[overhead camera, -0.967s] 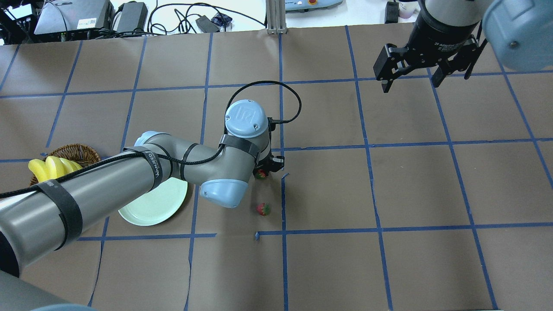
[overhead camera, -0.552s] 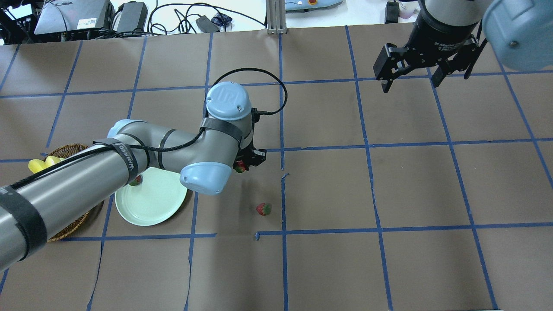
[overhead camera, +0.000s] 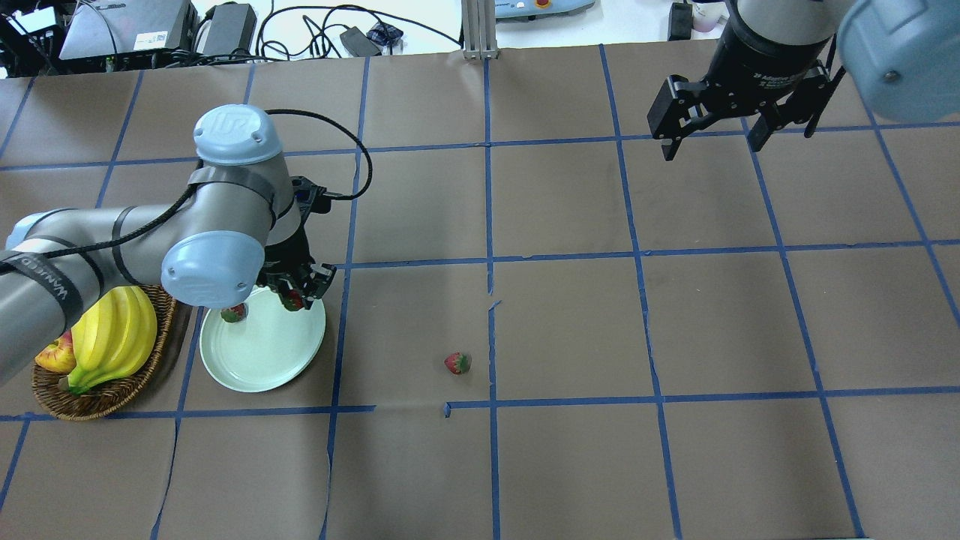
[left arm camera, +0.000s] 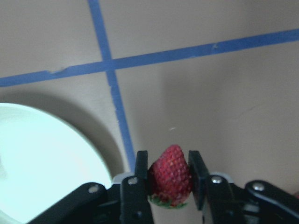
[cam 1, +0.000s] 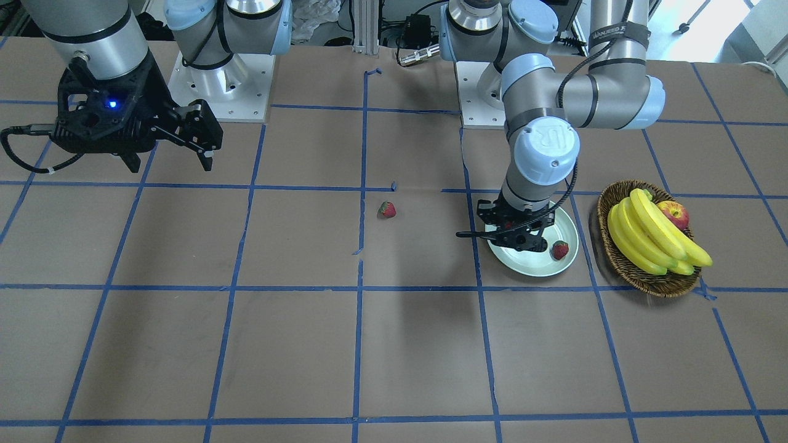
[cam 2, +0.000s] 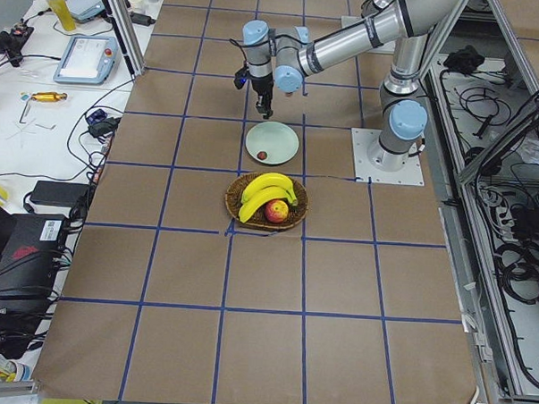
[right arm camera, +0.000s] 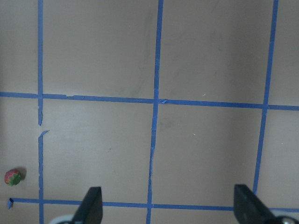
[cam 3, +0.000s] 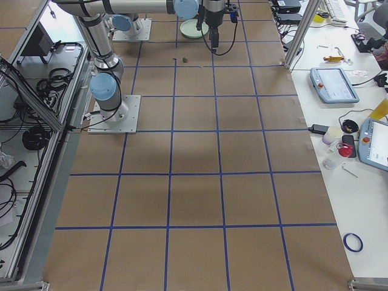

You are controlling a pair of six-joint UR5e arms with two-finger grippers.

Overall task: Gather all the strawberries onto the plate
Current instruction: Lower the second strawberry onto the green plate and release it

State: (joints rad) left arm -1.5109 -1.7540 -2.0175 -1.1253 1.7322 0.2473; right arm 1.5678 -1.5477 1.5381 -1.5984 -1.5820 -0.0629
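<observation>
strawberry [left arm camera: 171,175] pinched in left gripper [left arm camera: 168,159], long axis along its jaws, tip outward, cap inward.

Illumination: bright, even, from overhead. Shadows: soft, diffuse patch on brown surface [cam 1: 431,271] beneath left arm [cam 1: 542,147]. Glare: plate [left arm camera: 32,154] washed near-white in left wrist view. Focus: left tool [left arm camera: 169,163] and held strawberry [left arm camera: 170,179] slightly soft; right tool [right arm camera: 169,205] fingertips blurred at frame bottom. Exterior views were sharp.

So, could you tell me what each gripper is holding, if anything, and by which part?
The left gripper pinches a strawberry across its sides, cap toward the palm. The right gripper is open and empty.
</observation>
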